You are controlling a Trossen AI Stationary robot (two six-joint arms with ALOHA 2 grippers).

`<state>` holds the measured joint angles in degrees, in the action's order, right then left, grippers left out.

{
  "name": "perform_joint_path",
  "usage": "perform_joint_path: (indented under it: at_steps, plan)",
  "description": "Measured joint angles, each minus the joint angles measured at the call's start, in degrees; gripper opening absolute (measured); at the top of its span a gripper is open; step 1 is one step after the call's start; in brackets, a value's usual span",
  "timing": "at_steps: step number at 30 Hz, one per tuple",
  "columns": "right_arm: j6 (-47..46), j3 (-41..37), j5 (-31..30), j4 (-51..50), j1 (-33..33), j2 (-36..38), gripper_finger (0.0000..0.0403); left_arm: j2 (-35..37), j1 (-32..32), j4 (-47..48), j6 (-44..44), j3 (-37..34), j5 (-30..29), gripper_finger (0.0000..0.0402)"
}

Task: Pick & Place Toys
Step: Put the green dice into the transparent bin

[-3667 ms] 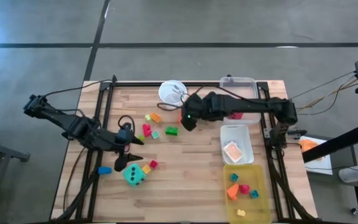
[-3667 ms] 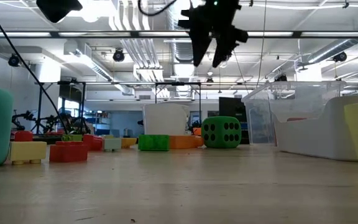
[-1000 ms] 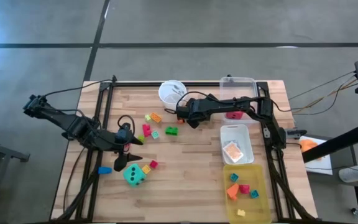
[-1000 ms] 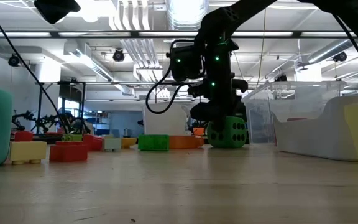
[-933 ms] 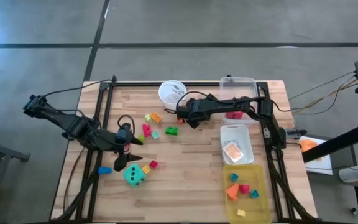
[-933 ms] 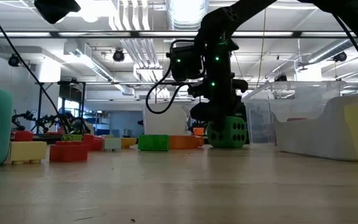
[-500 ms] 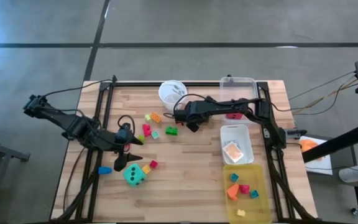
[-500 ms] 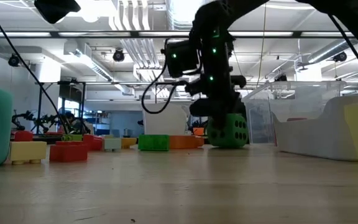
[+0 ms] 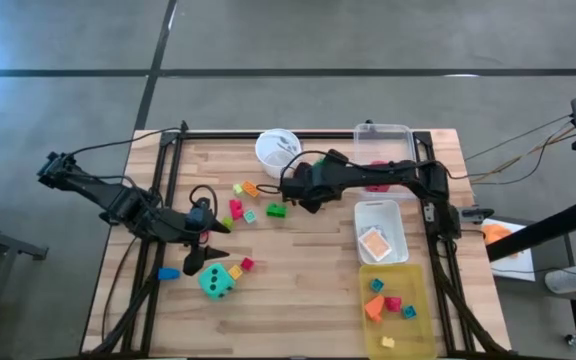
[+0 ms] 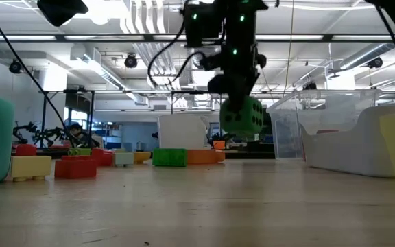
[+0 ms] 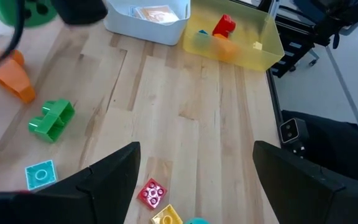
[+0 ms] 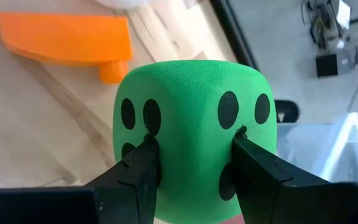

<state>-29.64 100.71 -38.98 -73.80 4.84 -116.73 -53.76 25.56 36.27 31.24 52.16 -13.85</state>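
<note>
My right gripper (image 10: 237, 103) is shut on the green foam die (image 10: 243, 116) with dark pips, which hangs above the table's far middle. In the high view the gripper (image 9: 303, 192) covers the die. My left gripper (image 9: 211, 248) waits open at the left, just beyond the teal die (image 9: 216, 281), which rests on the table. Small coloured blocks (image 9: 251, 200) lie scattered between the arms. A red-pink thing (image 9: 377, 185) sits in the clear bin. My right gripper pinches the green die by two opposite sides (image 12: 166, 155) between its two fingers (image 12: 135, 177), and the foam dents in at the fingertips. The fingers come from above, pointing down. The die hangs clear of the table (image 10: 184, 199), slightly tilted.
A white round cup (image 9: 276, 148) stands at the far edge, beside the gripper. A clear bin (image 9: 386, 135), a white bin (image 9: 380, 212) with a tan tile and a yellow bin (image 9: 396, 275) with blocks line the right side. Bare wood lies in the near middle.
My right gripper, shut on the green die, has risen and moved slightly toward the table's left. The die, which stood on the table, now hangs clear above it, a little tilted.
</note>
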Motion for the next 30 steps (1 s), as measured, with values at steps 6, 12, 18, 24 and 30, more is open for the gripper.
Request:
perform_joint_path:
  at_steps: [6, 12, 18, 24, 30]
  plan:
    - [0.31, -0.04, -1.18, -1.01, -1.27, 6.94, 0.0152, 0.00, 0.00, 0.02, 0.33, 0.00, -0.01, 0.0314]
    - [-0.19, -0.23, -1.76, -1.10, -2.62, 15.24, 0.0151, 0.00, 0.00, 0.00, 0.34, 0.00, -0.02, 0.0314]
    - [-5.93, -0.37, -2.13, -7.68, -2.73, 21.51, 0.0150, 0.00, 0.00, -0.02, 0.35, 0.00, -0.02, 0.0314]
    - [-13.33, -1.20, -3.02, -16.00, -2.69, 23.88, 0.0150, 0.00, 0.00, 0.00, 0.35, 0.00, -0.02, 0.0314]
    - [-20.09, -3.02, -3.97, -16.28, -1.45, 25.53, 0.0146, -0.02, 0.00, -0.02, 0.37, 0.00, -0.02, 0.0314]
